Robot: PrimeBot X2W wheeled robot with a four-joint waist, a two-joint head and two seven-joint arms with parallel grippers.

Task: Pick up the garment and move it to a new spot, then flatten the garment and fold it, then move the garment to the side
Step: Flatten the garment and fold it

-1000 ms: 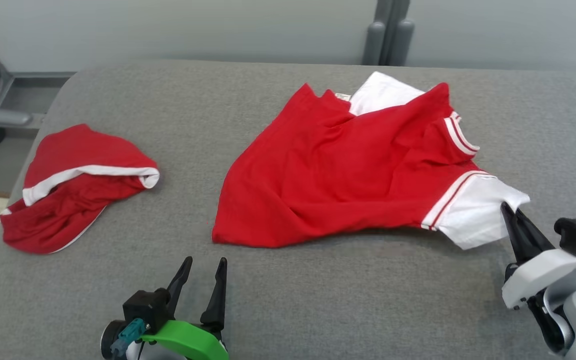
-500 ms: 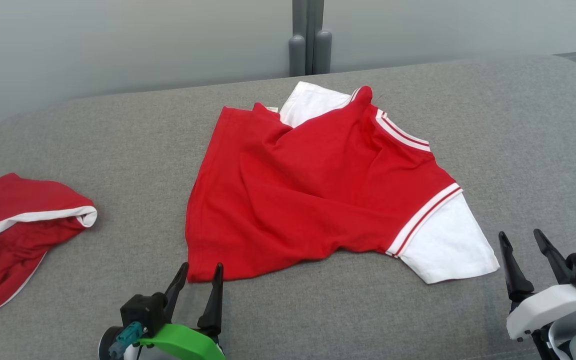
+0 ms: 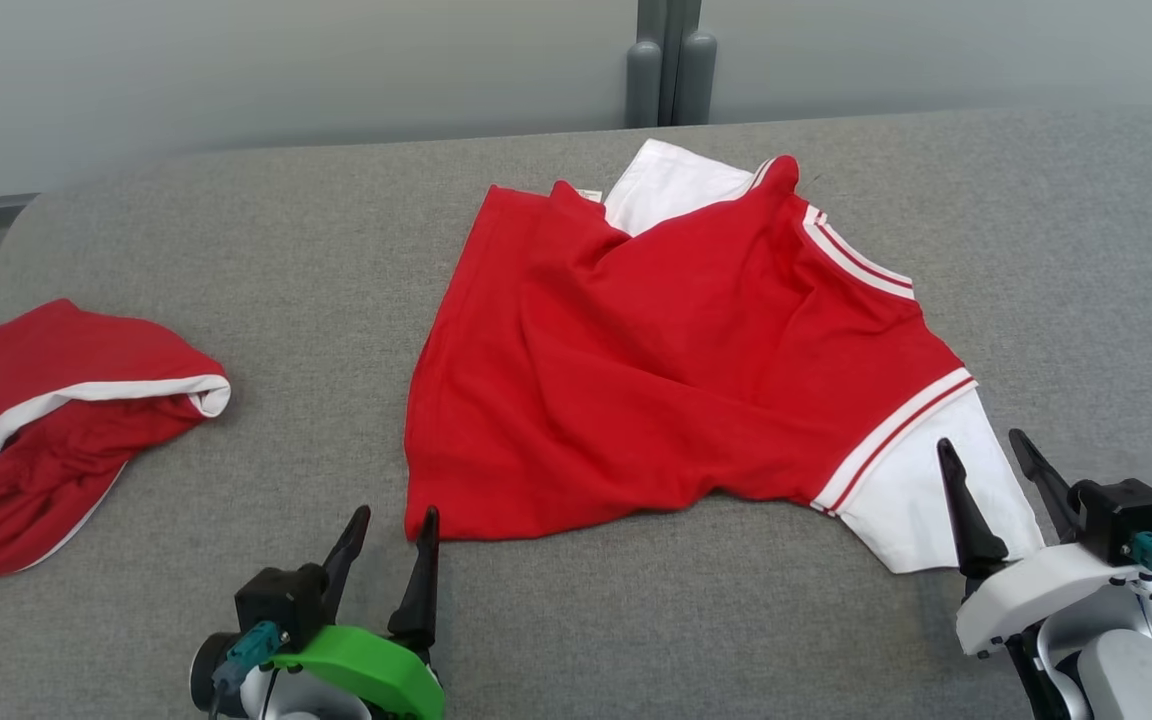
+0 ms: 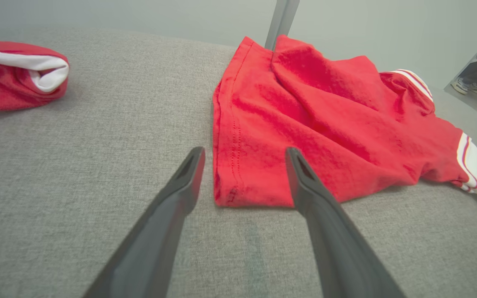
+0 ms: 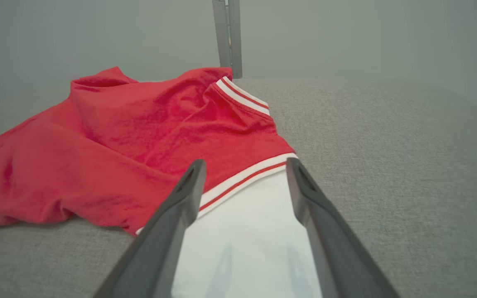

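The right tool (image 3: 981,442), which pinched the white short sleeve (image 3: 911,505) a second ago, now has its fingers spread and empty just above that sleeve. The left tool (image 3: 397,512) stays spread and empty, just short of the hem corner. The rumpled red cotton T-shirt with white sleeves (image 3: 676,360) lies released mid-table on the grey fabric-covered table (image 3: 236,230), well apart from a crumpled red-and-white garment (image 3: 56,420). The relocation looks finished, and flattening comes next.

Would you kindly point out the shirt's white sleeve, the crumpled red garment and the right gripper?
white sleeve (image 3: 906,510), head view, middle of its cloth.
crumpled red garment (image 3: 66,350), head view, its upper red fold.
right gripper (image 3: 980,440), head view, midway between its open fingers.
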